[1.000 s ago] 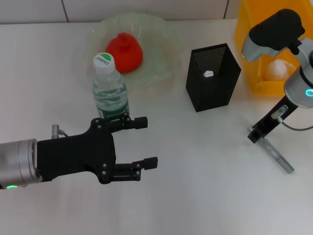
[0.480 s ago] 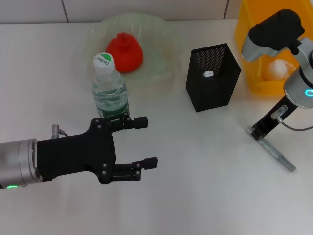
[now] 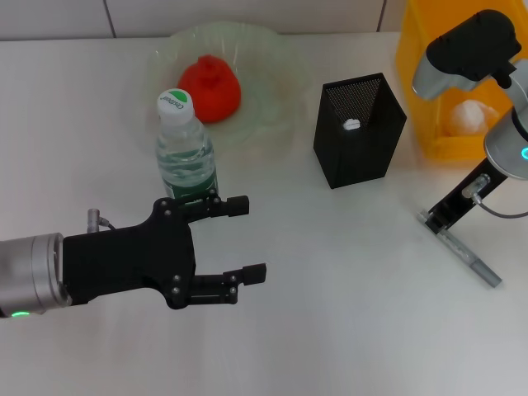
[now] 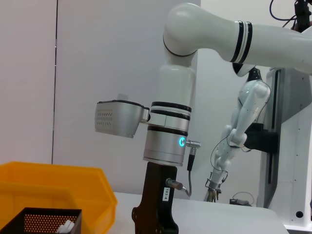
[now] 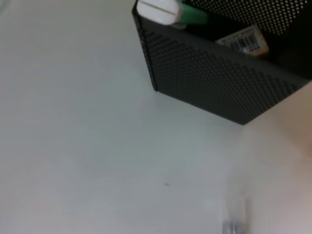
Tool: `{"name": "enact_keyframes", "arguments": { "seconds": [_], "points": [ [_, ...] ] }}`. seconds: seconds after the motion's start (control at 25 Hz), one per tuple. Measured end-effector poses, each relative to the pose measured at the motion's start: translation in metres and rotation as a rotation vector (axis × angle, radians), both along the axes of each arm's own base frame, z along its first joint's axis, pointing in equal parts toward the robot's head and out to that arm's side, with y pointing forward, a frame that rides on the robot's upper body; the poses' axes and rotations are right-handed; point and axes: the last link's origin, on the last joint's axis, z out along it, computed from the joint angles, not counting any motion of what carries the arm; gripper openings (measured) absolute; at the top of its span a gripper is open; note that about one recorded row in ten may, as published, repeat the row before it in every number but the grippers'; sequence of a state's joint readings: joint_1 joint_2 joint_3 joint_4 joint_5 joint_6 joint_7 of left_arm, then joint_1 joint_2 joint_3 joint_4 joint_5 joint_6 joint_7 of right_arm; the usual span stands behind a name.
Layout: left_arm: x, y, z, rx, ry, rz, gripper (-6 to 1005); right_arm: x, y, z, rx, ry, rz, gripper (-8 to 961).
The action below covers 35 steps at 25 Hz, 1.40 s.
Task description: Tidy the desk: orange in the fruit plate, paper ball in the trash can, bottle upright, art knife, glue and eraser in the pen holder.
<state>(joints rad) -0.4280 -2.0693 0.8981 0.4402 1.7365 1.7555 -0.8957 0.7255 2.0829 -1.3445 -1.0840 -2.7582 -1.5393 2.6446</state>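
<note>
The orange (image 3: 210, 88) lies in the pale-green fruit plate (image 3: 268, 58). In front of it the bottle (image 3: 186, 148) stands upright. My left gripper (image 3: 254, 238) hovers open and empty just in front of the bottle. The black pen holder (image 3: 359, 136) holds the art knife (image 5: 170, 10) and the eraser (image 5: 246, 43). Inside the yellow trash can (image 3: 417, 78) rests the paper ball (image 3: 470, 115). The grey glue (image 3: 466, 257) lies flat on the table right of the holder. My right gripper (image 3: 435, 219) is down at the glue's upper end.
The trash can stands at the back right, close behind my right arm. The pen holder (image 4: 39, 219) and trash can (image 4: 48, 187) also show in the left wrist view, with my right arm (image 4: 168, 141) above them.
My right gripper has closed on the glue's upper end and risen slightly. The left arm has not moved.
</note>
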Motion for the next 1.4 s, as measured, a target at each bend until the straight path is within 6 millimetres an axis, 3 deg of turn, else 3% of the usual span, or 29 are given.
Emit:
{"name": "enact_keyframes", "arguments": {
  "seconds": [0.36, 0.48, 0.68, 1.16, 1.4],
  "points": [
    [0.001, 0.001, 0.000, 0.000, 0.001, -0.004, 829, 0.001, 0.000, 0.000, -0.008, -0.014, 0.008, 106],
    [0.001, 0.001, 0.000, 0.000, 0.001, -0.004, 829, 0.001, -0.001, -0.002, -0.014, -0.020, 0.017, 328],
    [0.001, 0.001, 0.000, 0.000, 0.001, -0.004, 829, 0.003, 0.000, -0.004, -0.011, -0.021, 0.014, 318],
    [0.001, 0.001, 0.000, 0.000, 0.002, -0.003, 829, 0.006, 0.000, -0.006, -0.002, -0.020, 0.021, 184],
    [0.001, 0.001, 0.000, 0.001, -0.003, -0.002, 828, -0.005, -0.005, 0.010, 0.039, 0.031, 0.072, 155]
  ]
}}
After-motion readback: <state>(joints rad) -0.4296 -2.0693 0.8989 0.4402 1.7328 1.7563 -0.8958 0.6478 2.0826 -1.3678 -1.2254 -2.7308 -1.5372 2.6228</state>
